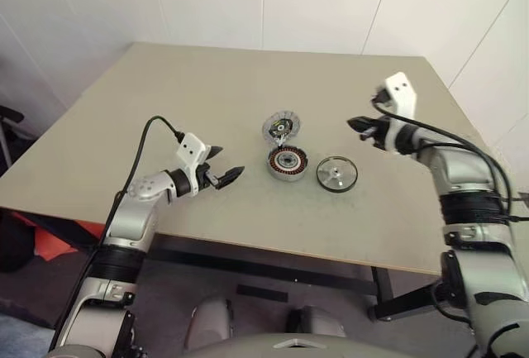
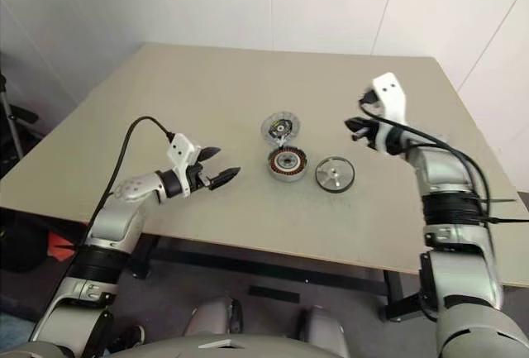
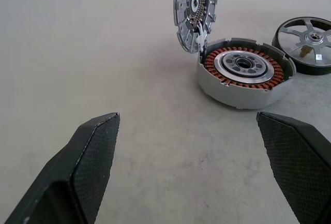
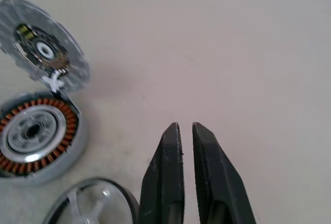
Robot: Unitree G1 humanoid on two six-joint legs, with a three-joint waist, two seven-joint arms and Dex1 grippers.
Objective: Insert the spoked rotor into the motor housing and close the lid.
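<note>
The motor housing (image 1: 287, 162) sits mid-table, its copper windings ringing a silver centre (image 3: 240, 71). Its pale toothed lid (image 1: 282, 128) stands hinged up at the housing's far edge. Just right of the housing, the spoked rotor (image 1: 336, 174) lies flat on the table, dark-rimmed with silver spokes. My left gripper (image 1: 227, 162) hovers left of the housing, pointing at it, its jaws wide open and empty. Further right and behind the rotor, my right gripper (image 1: 357, 126) hangs above the table. Its fingers (image 4: 168, 151) are parted by only a narrow slit and hold nothing.
The beige table (image 1: 207, 85) reaches back to white walls. Its front edge (image 1: 273, 257) runs below both arms. A black cable (image 1: 140, 147) loops up from my left wrist.
</note>
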